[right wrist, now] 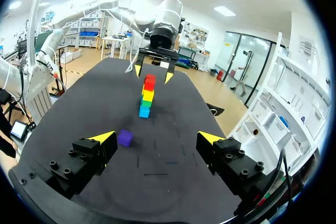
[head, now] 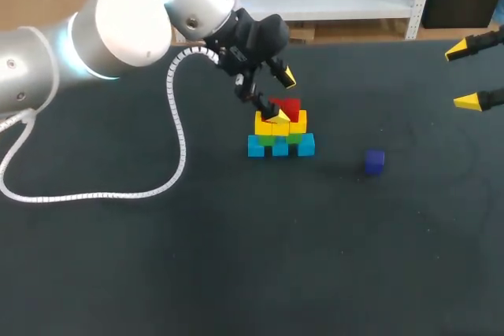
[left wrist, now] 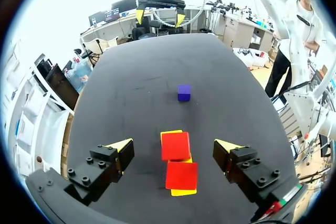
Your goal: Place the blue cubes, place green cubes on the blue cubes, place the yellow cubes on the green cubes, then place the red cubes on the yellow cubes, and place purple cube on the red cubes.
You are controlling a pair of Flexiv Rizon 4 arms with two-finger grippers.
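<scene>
Left claw (left wrist: 174, 146): open wide, nothing held. It hangs over the top of the stack with one finger on either side of the two red cubes (left wrist: 181, 175), both fingers clear of them.

The red cubes lie side by side on the yellow cubes (head: 264, 126), whose edges show from under them in the left wrist view. Below come the green cubes (head: 293, 138), then three blue cubes (head: 280, 148) in a row on the table (head: 236, 257). The stack stands near the table's middle, toward the far side.

Purple cube (head: 374, 160): alone on the table, apart from the stack, on the right arm's side. In the left wrist view it lies ahead of the left claw, beyond the red cubes.

Right claw (right wrist: 156, 138): open wide, empty, held above the table well away from the stack. The purple cube lies just ahead of one of its fingers and the stack farther ahead.

White coiled cable (head: 177, 116): runs from the left arm and loops over the table on that arm's side.
</scene>
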